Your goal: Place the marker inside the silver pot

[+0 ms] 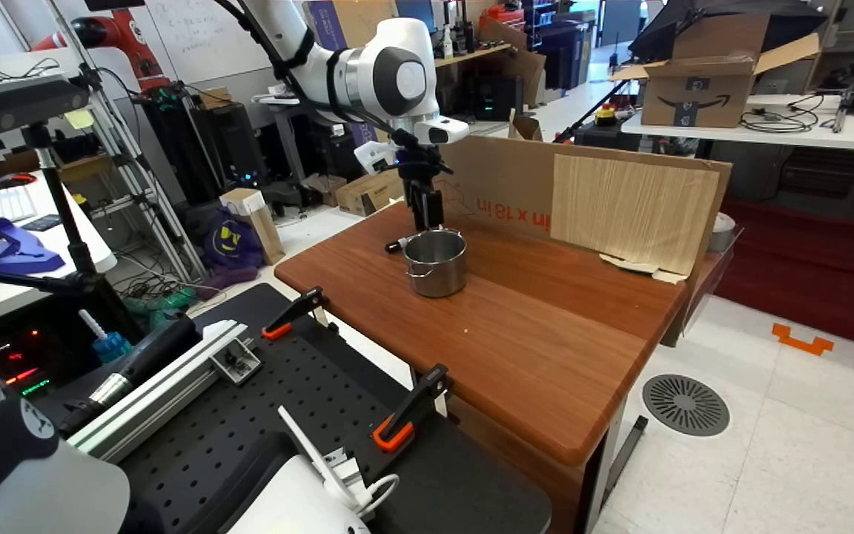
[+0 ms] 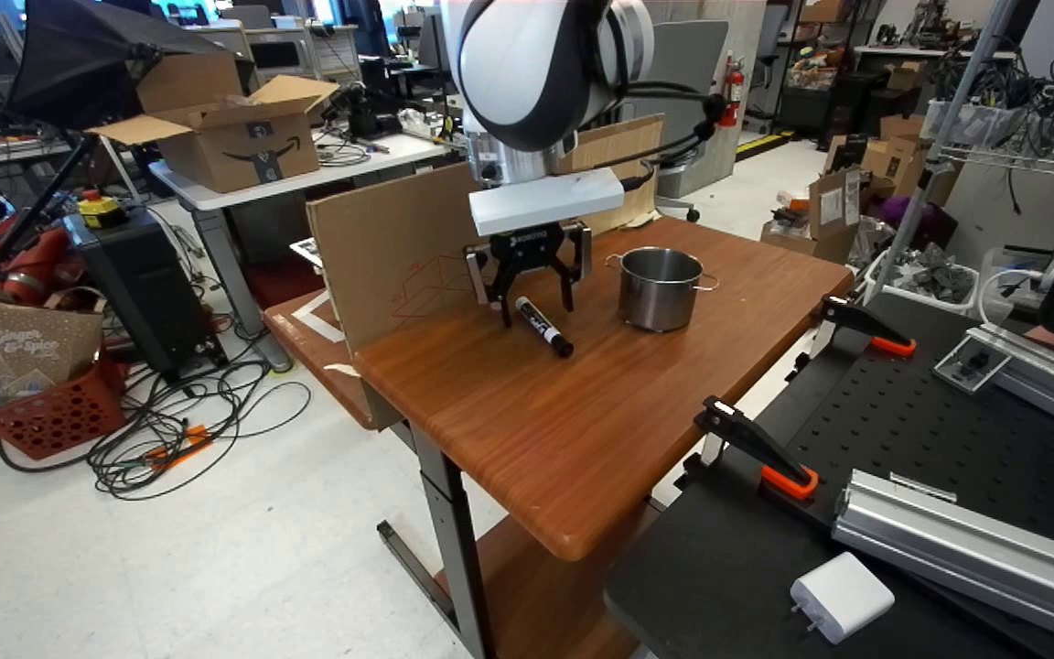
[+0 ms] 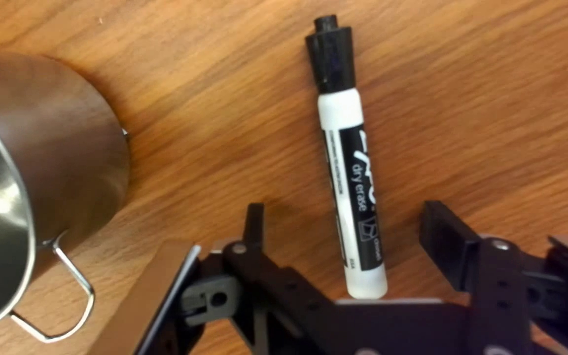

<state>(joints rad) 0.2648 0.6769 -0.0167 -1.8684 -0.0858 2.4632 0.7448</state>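
The marker point(image 3: 350, 182) is white with a black label and a black cap. It lies on the brown table; it also shows in an exterior view point(image 2: 545, 328), and only its black cap point(image 1: 394, 246) is plain in an exterior view. My gripper point(image 3: 343, 212) is open, low over the table, with one finger on each side of the marker's white end and a gap on both sides. The gripper also shows in both exterior views point(image 1: 428, 215) point(image 2: 537, 314). The silver pot point(image 3: 82, 148) stands upright beside the marker and shows in both exterior views point(image 1: 438, 278) point(image 2: 655, 300). Its inside is only partly seen.
A cardboard panel point(image 1: 501, 182) stands along one edge of the brown table point(image 2: 509, 439), close to the gripper. The pot's wire handle point(image 3: 87, 291) sticks out toward the gripper side. Black and orange clamps point(image 2: 756, 444) sit at the black pegboard table point(image 2: 911, 412).
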